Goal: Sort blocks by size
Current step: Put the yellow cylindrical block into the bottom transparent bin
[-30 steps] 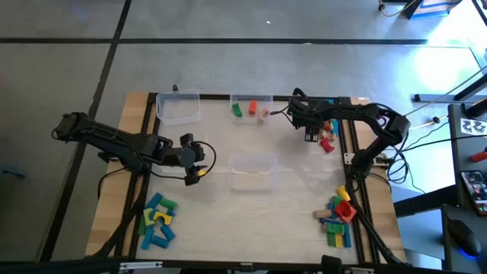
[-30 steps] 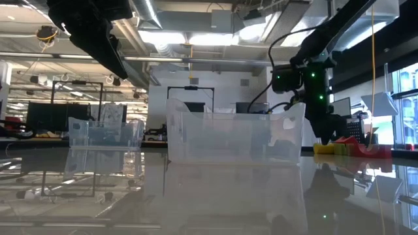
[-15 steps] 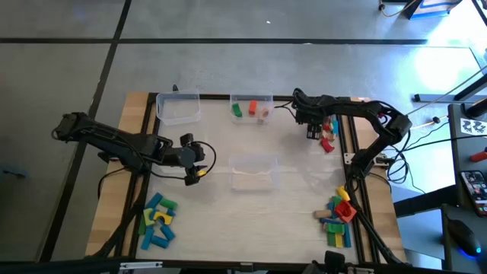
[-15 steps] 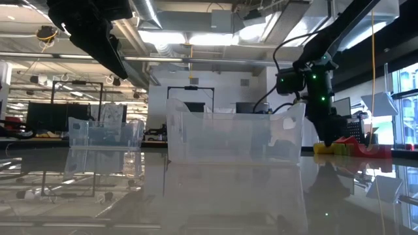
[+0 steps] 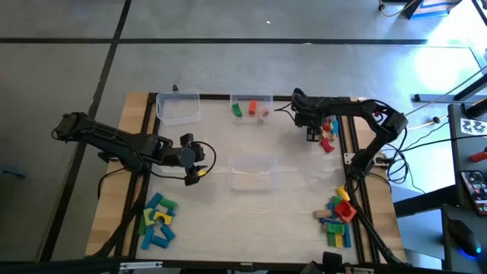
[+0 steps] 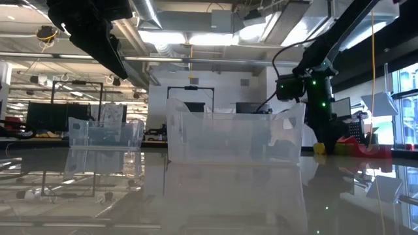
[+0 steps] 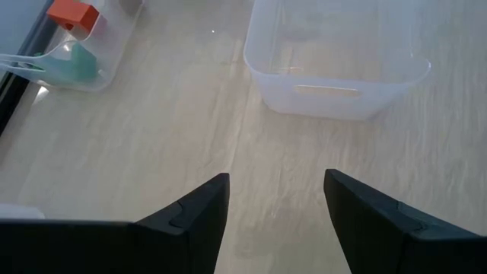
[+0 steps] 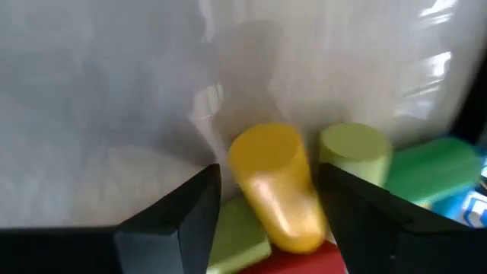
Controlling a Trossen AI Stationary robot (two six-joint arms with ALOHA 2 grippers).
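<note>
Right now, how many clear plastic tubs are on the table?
3: one empty tub at the far left, one tub holding blocks at the far middle, one empty tub in the center. None appear hidden.

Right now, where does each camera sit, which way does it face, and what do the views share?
High: overhead, straight down on table; both arms show.
Low: at tabletop height, level across the middle tub into the room.
Left wrist: past the open left hand toward the same tub.
Right wrist: open right hand straddling a yellow block.
Shared: middle tub in high, low, left wrist.
</note>
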